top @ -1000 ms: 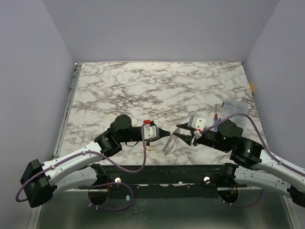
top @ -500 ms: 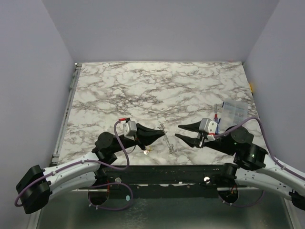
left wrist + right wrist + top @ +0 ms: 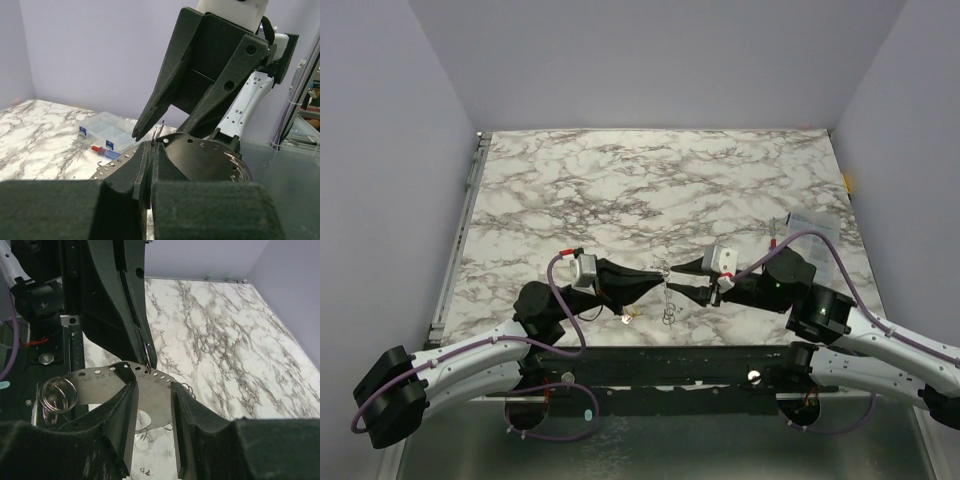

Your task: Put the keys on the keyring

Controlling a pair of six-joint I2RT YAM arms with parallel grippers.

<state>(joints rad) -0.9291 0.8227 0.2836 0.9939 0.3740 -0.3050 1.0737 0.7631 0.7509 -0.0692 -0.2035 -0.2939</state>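
Observation:
My left gripper (image 3: 653,273) is shut on the keyring (image 3: 160,131), a thin wire loop pinched at its fingertips (image 3: 145,150). The loop also shows in the right wrist view (image 3: 148,356). A grey perforated disc (image 3: 200,155) hangs from the loop, edge-on in the top view (image 3: 668,300). My right gripper (image 3: 682,278) is open and faces the left one tip to tip, with its fingers just right of the disc (image 3: 100,385). More wire rings (image 3: 57,395) hang on the disc's far rim. A small brass-gold key (image 3: 626,318) lies on the table below the left gripper.
A clear plastic box (image 3: 810,232) sits at the right of the marble table (image 3: 620,180), with a blue-and-red pen-like stick (image 3: 773,248) beside it; both show in the left wrist view, box (image 3: 107,131) and stick (image 3: 100,150). The table's near edge lies just below the grippers.
My right gripper has moved left and now meets the left gripper's tips at the disc. The left gripper has shifted slightly left, still pinching the loop.

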